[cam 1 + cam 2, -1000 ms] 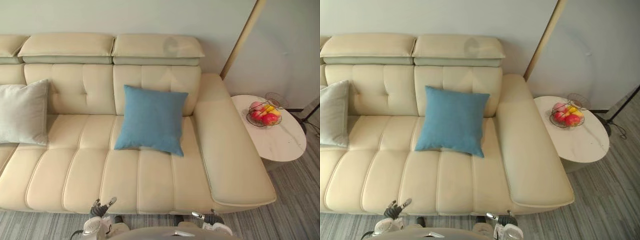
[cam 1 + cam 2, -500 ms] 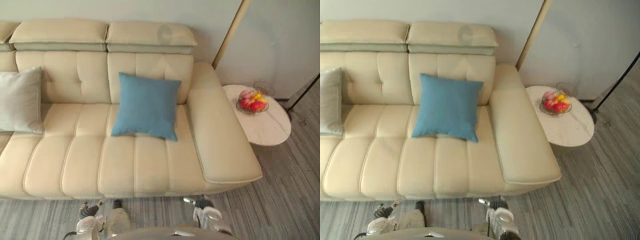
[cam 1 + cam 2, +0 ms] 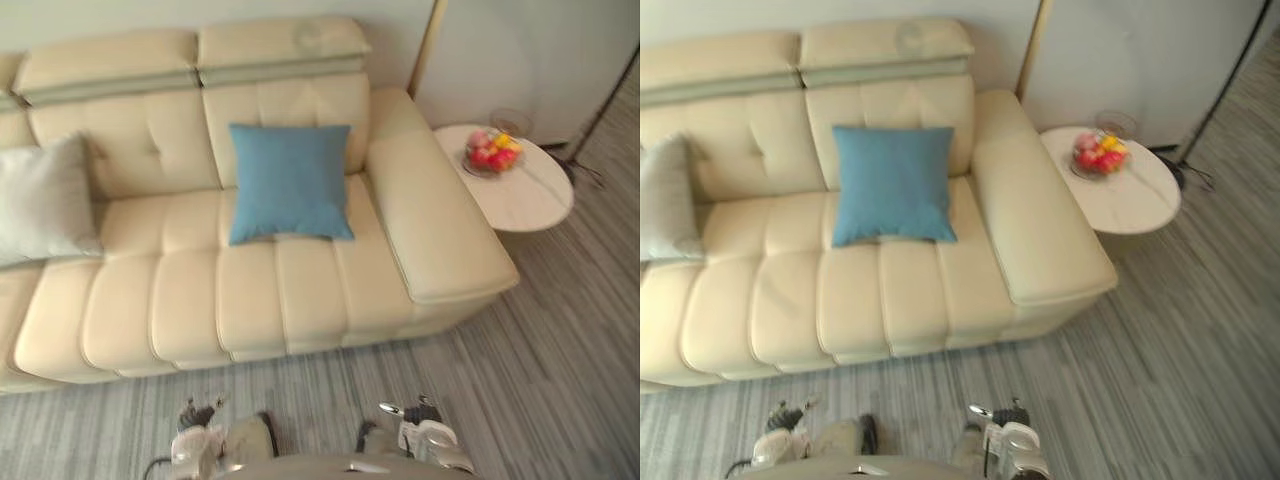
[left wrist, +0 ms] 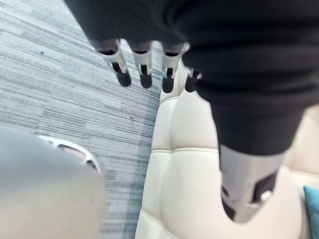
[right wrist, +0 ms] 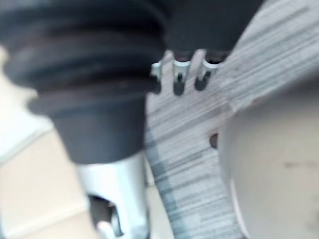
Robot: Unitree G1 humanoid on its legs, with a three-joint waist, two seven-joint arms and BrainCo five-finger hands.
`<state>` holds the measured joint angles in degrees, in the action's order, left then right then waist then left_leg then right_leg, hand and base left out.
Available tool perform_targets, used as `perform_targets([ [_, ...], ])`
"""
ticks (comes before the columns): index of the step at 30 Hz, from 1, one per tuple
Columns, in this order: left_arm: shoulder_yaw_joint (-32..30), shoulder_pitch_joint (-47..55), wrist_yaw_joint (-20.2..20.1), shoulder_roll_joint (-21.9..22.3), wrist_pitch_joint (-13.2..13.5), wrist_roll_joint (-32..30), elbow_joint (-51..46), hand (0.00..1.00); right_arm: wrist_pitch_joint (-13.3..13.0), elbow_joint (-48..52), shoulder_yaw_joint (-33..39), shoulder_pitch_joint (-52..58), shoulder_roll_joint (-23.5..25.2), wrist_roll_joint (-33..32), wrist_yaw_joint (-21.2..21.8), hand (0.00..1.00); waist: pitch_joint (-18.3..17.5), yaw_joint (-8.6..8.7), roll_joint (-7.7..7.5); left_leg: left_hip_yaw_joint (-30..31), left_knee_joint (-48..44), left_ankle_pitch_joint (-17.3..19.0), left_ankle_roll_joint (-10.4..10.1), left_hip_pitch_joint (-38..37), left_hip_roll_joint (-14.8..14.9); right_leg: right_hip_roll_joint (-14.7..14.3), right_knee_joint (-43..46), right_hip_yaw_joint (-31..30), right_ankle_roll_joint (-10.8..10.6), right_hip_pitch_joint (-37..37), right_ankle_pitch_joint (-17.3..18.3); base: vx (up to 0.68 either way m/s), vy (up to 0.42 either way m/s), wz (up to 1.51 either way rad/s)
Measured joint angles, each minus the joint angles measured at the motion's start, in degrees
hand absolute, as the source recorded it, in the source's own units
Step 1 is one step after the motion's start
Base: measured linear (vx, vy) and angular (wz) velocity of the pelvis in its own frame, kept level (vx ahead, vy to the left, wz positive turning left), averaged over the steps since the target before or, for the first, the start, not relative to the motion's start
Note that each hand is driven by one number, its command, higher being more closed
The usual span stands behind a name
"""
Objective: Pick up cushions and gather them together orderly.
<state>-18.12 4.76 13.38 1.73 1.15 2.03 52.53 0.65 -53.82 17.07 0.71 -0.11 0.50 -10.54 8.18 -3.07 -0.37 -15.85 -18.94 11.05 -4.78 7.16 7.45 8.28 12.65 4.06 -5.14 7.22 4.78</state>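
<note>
A blue cushion [image 3: 289, 181] leans upright against the backrest of the cream sofa [image 3: 180, 300], on its right half. A light grey cushion [image 3: 45, 200] leans at the sofa's left end, well apart from the blue one. My left hand [image 3: 198, 414] hangs low at the bottom of the eye views over the carpet in front of the sofa, fingers [image 4: 142, 64] straight and holding nothing. My right hand [image 3: 412, 412] hangs low on the other side, its fingers [image 5: 178, 79] straight and empty too. Both hands are far from the cushions.
A round white side table [image 3: 520, 190] stands right of the sofa's arm with a wire bowl of fruit [image 3: 490, 152] on it. A dark lamp pole [image 3: 600, 110] rises at the far right. Grey striped carpet [image 3: 540, 360] lies in front of the sofa.
The whole picture has shifted: the sofa and table now sit higher and farther off, with more carpet in front. The cushions lie as before and both hands still hang low.
</note>
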Motion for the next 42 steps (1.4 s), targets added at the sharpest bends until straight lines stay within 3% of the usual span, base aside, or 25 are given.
perform_targets([
  [1,-0.2,0.0,-0.1,0.0,0.0,0.0,0.1,0.00,0.1,0.0,0.0,0.5,0.3,0.0,0.0,0.00,-0.3,0.00,-0.58,0.0,0.0,1.2,0.1,-0.4,-0.8,0.0,-1.5,-1.9,0.1,0.0,-1.4,-0.04,0.195,-0.71],
  [6,-0.2,-0.1,-0.5,-0.1,-0.2,-1.7,1.2,0.00,0.3,1.1,1.3,1.3,0.7,0.3,0.1,0.00,-0.8,1.70,-0.57,-2.3,2.2,1.8,1.0,-1.7,-2.5,-0.7,-4.7,-6.7,0.6,1.3,-5.8,0.01,0.137,-0.66],
  [11,-0.1,-1.0,-1.4,0.5,-0.8,-2.4,2.5,0.00,0.3,1.1,1.4,0.7,-0.4,0.5,0.1,0.00,-1.4,1.69,1.25,-7.7,2.1,0.8,1.9,-2.6,-0.3,-4.2,-4.5,-8.0,1.4,5.7,-9.3,0.13,0.024,-0.94],
  [12,0.2,-1.2,-1.3,0.6,-0.9,-2.4,2.5,0.00,0.3,1.1,1.1,0.2,-0.5,0.5,0.1,0.00,-1.6,1.59,1.65,-9.0,2.3,0.8,2.0,-2.7,0.5,-5.1,-3.4,-4.9,2.7,7.6,-10.3,0.11,-0.068,-1.45],
  [13,0.3,-1.4,-1.3,0.6,-1.1,-2.4,2.5,0.00,0.3,1.0,1.1,-0.5,-0.5,0.9,0.1,0.00,-1.5,1.39,1.99,-11.7,2.9,0.6,2.2,-3.9,1.5,-5.4,-2.9,3.5,5.5,9.0,-11.4,0.11,-0.129,-1.83],
  [14,0.4,-1.4,-1.4,0.8,-1.1,-2.4,2.6,0.00,0.3,1.0,1.1,-0.5,-0.5,1.0,0.1,0.00,-1.4,1.56,2.24,-14.5,4.5,0.6,2.3,-6.3,1.8,-4.3,-2.2,14.3,9.8,8.7,-9.0,0.08,-0.143,-1.54],
  [15,0.6,-1.4,-1.4,1.2,-1.1,-2.4,2.6,0.00,0.3,1.0,1.2,-0.5,-0.6,1.1,0.0,0.00,-1.2,1.73,2.59,-15.8,5.1,0.6,2.3,-7.4,1.5,-3.3,-1.0,19.5,11.8,8.4,-6.5,0.07,-0.165,-1.27],
  [16,1.3,-1.5,-1.4,1.5,-1.2,-2.5,2.6,0.00,0.3,0.9,1.4,-0.5,-1.5,1.1,0.0,0.00,-0.9,2.37,3.19,-18.9,6.7,0.4,1.9,-10.2,1.1,0.0,3.5,29.6,12.9,7.7,-0.9,0.09,-0.174,-1.12],
  [17,1.5,-1.4,-1.3,1.5,-1.1,-2.4,2.8,0.00,0.3,0.6,1.7,-0.4,-1.8,1.2,0.0,0.00,-0.9,2.38,3.31,-20.5,7.4,0.5,1.5,-12.3,0.5,0.9,5.4,31.6,11.5,7.0,0.2,0.08,-0.136,-1.11],
  [19,1.6,-1.4,-1.3,1.0,-1.2,-2.4,3.6,0.00,0.3,-1.2,1.6,-0.6,-2.6,1.1,0.0,0.00,-1.0,2.66,3.64,-20.6,6.3,0.6,1.1,-13.9,1.0,-1.4,6.3,26.5,9.3,7.6,1.6,0.09,-0.184,-1.12],
  [21,1.9,-1.0,-1.3,0.9,-1.2,-2.4,3.9,0.00,0.4,-1.7,1.7,-1.0,-2.7,1.0,0.0,0.00,-0.9,2.41,3.70,-20.3,0.4,1.2,0.2,-13.1,3.4,-3.1,6.4,23.2,8.9,8.1,3.2,0.11,-0.211,-1.20],
  [22,2.0,-0.6,-1.4,0.8,-1.2,-2.3,4.0,0.00,0.3,-1.7,2.3,-0.9,-2.5,0.8,-0.1,0.00,-0.9,2.42,3.78,-19.7,-10.1,1.3,0.2,-10.4,7.3,-5.1,5.9,21.4,9.5,7.8,4.1,0.13,-0.186,-1.07],
  [24,2.1,-0.7,-1.4,0.5,-1.1,-2.3,3.8,0.00,0.3,-1.6,2.1,-0.8,-2.3,0.8,-0.2,0.00,-0.4,2.16,4.44,-16.5,-22.1,-0.3,2.8,-7.0,11.9,-7.9,5.3,18.9,10.1,6.1,4.3,0.16,-0.156,-1.20],
  [25,2.4,-0.7,-1.4,0.6,-1.1,-2.2,3.7,0.00,0.4,-1.7,2.0,-0.6,-2.7,0.8,-0.6,0.00,0.0,1.90,4.84,-11.4,-30.1,3.0,2.1,-4.3,13.0,-10.7,5.5,15.6,11.2,4.8,4.6,0.16,-0.096,-1.15],
  [26,2.5,-0.7,-1.4,0.7,-1.1,-2.2,3.4,0.00,0.4,-1.6,1.9,-0.6,-2.6,0.8,-0.7,0.00,0.1,1.88,5.01,-9.6,-31.6,4.2,1.7,-3.3,12.6,-11.3,5.5,14.5,11.6,4.4,4.8,0.15,-0.047,-1.27],
  [28,2.6,-0.6,-1.4,1.2,-1.0,-2.2,1.7,0.00,0.5,-1.8,1.4,-0.3,-2.5,0.8,-0.8,0.00,0.5,0.84,4.59,-1.7,-31.3,8.0,1.6,0.8,7.2,-13.6,5.4,7.3,11.7,2.2,4.9,0.16,-0.014,-1.44],
  [30,2.9,-0.6,-1.4,1.6,-0.9,-2.2,0.5,0.00,0.6,-1.6,1.3,-0.3,-2.5,0.8,-0.9,0.00,0.6,-0.01,4.48,1.9,-27.6,8.6,1.8,3.8,4.5,-14.7,5.0,2.4,11.5,0.8,5.2,0.16,0.049,-1.58],
  [34,3.1,-0.4,-2.0,2.6,-0.5,-2.3,-1.2,0.00,0.7,-1.1,1.2,0.3,-2.3,0.3,-1.3,0.00,0.8,-0.73,4.35,14.8,-13.6,7.1,-0.7,8.3,-1.1,-17.0,4.5,-8.9,10.5,-1.0,5.6,0.16,0.110,-1.72],
  [35,3.3,-0.3,-2.6,2.7,-0.4,-2.4,-1.4,0.00,0.7,-1.1,1.3,0.5,-2.2,-0.3,-1.5,0.00,0.7,-1.23,4.37,19.9,-7.8,5.4,0.0,7.9,-2.1,-18.0,4.7,-11.9,10.1,-1.2,5.7,0.16,0.156,-1.60],
  [36,3.6,-0.3,-2.7,2.6,-0.4,-2.4,-1.4,0.00,0.7,-1.1,1.3,0.7,-2.2,-0.4,-1.5,0.00,0.7,-1.47,4.41,21.0,-6.6,4.7,0.7,7.5,-2.0,-18.5,4.9,-12.9,10.0,-1.2,5.9,0.22,0.239,-1.92],
  [38,3.9,-0.5,-3.3,1.7,-0.4,-2.9,-1.4,0.00,0.7,-0.3,1.4,1.4,-1.5,-0.8,-2.3,0.00,0.5,-1.44,3.52,19.5,-4.7,0.1,0.4,4.3,-1.6,-18.6,8.3,-15.9,8.7,-0.7,9.0,0.30,0.323,-1.70],
  [39,4.3,-0.5,-3.6,1.0,-0.5,-3.3,-1.4,0.00,0.6,0.5,1.4,2.2,-0.9,-0.9,-2.3,0.00,0.4,-1.52,2.77,16.5,-4.7,0.7,0.7,3.4,-1.1,-17.4,9.5,-15.5,8.2,-0.3,10.2,0.28,0.302,-1.71],
  [40,5.3,-0.6,-3.7,-0.1,-0.5,-3.8,-1.5,0.00,0.6,1.9,1.3,3.4,-0.3,-1.2,-2.4,0.00,-0.5,-1.52,0.94,12.0,-4.7,2.0,1.2,2.6,-1.0,-15.1,11.4,-13.8,6.8,1.7,11.6,0.29,0.353,-1.92],
  [41,6.2,-0.5,-3.7,-1.3,-0.6,-4.2,-1.5,0.00,0.6,1.9,1.1,3.1,0.7,-1.2,-2.4,0.00,-0.9,-1.86,-0.51,6.6,-4.9,3.7,1.9,1.3,-0.6,-11.8,15.1,-11.6,3.0,4.6,11.3,0.20,0.269,-1.85],
  [42,6.9,-0.7,-3.7,-1.7,-0.7,-4.5,-1.4,0.00,0.5,2.0,1.1,2.9,0.9,-1.2,-2.4,0.00,-0.9,-1.81,-0.93,4.4,-4.9,4.0,2.2,0.7,-0.3,-11.0,16.9,-10.2,1.6,5.9,11.2,0.18,0.243,-1.81],
])
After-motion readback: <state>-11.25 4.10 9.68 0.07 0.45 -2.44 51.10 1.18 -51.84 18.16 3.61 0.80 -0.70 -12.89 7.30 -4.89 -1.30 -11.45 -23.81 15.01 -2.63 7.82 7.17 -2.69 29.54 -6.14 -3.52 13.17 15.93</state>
